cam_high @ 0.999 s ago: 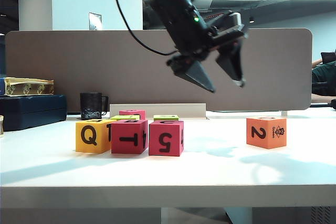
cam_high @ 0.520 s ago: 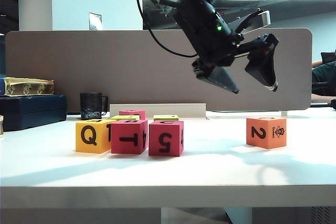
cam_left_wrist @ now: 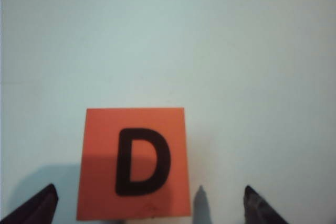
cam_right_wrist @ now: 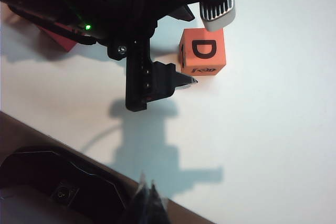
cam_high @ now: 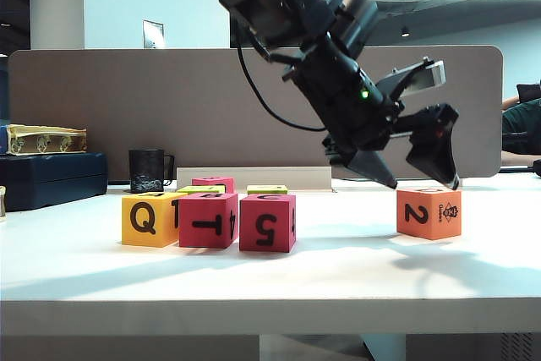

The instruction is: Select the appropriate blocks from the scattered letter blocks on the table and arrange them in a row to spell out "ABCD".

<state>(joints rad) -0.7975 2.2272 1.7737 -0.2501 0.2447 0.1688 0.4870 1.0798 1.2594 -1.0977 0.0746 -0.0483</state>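
The left gripper (cam_high: pixel 416 182) hangs just above the orange block (cam_high: pixel 429 212) near the right end of the counter (cam_high: pixel 270 281). Its jaws are spread wide, one tip over the block's left side and the other over its right, neither touching it. In the left wrist view the same gripper (cam_left_wrist: pixel 149 207) shows only its two dark tips, set well apart, with the orange block (cam_left_wrist: pixel 134 163) lying between them but off toward one tip; the block's top face carries a black D. From the front, that block shows a 2 and a small logo.

Toward the left end of the counter, three blocks stand in a row near the front edge: a yellow block (cam_high: pixel 150 219) marked Q, a magenta block (cam_high: pixel 208 220) showing a sideways T and touching the yellow one, and a second magenta block (cam_high: pixel 267 222) showing a 5, just beside it. Behind this row a third magenta block (cam_high: pixel 213 183) and two lime-green blocks (cam_high: pixel 267 189) peep over the tops. The orange block stands well apart from all of them.

The right gripper (cam_right_wrist: pixel 148 203) shows only as a dark tip at the edge of its own wrist view, high above the counter; its jaws are pressed together. That view also catches the orange block (cam_right_wrist: pixel 202 52) from above, with the left arm over it.
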